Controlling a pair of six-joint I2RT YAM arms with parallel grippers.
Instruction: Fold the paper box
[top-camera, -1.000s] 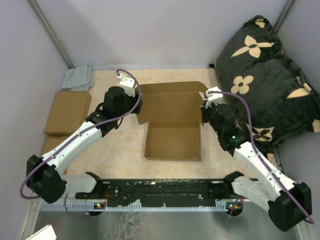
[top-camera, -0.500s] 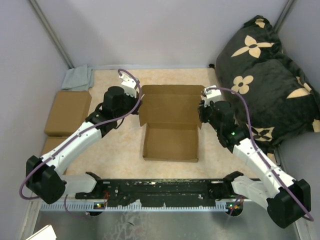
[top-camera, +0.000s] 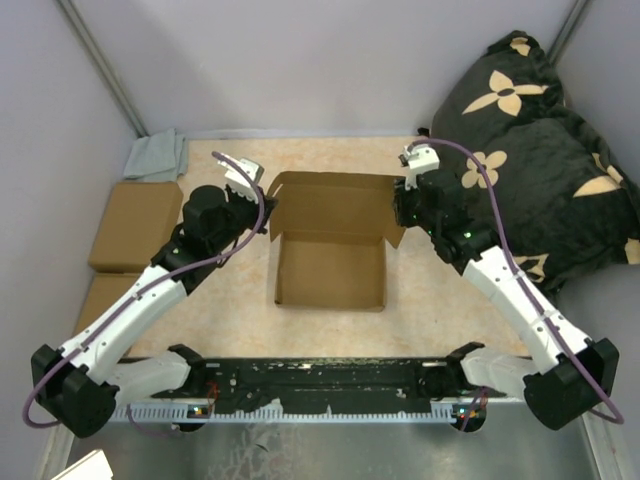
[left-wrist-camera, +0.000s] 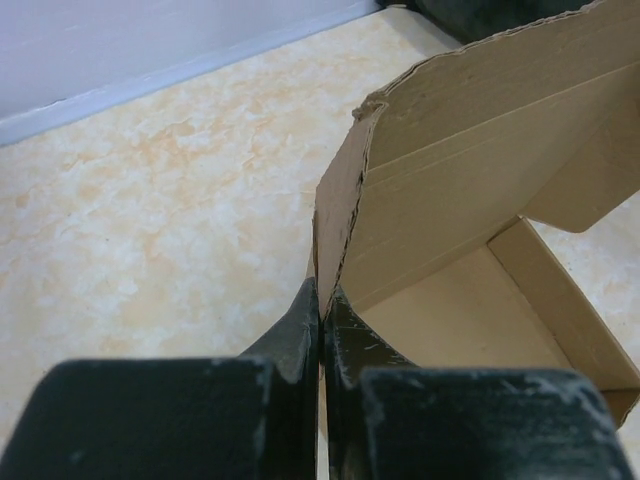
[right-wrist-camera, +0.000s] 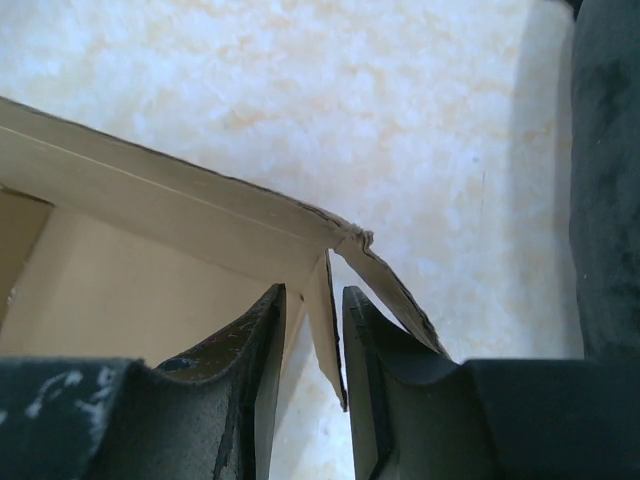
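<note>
The paper box stands in the middle of the table as a shallow open tray, its lid panel raised at the far side. At the lid's left corner my left gripper is shut on the side flap. The left wrist view shows the fingers pressed on the cardboard edge. My right gripper is at the lid's right corner. In the right wrist view its jaws stand apart around a small flap, with a gap on the left side.
Two ready-made brown boxes lie at the left edge, with a grey cloth behind them. A black flower-patterned pillow fills the right side. A black rail runs along the near edge between the arm bases.
The left gripper has shut on the lid's left flap and the right gripper has opened. The box has shifted left, its lid now stands more upright, and the right wrist moved toward the far side.
</note>
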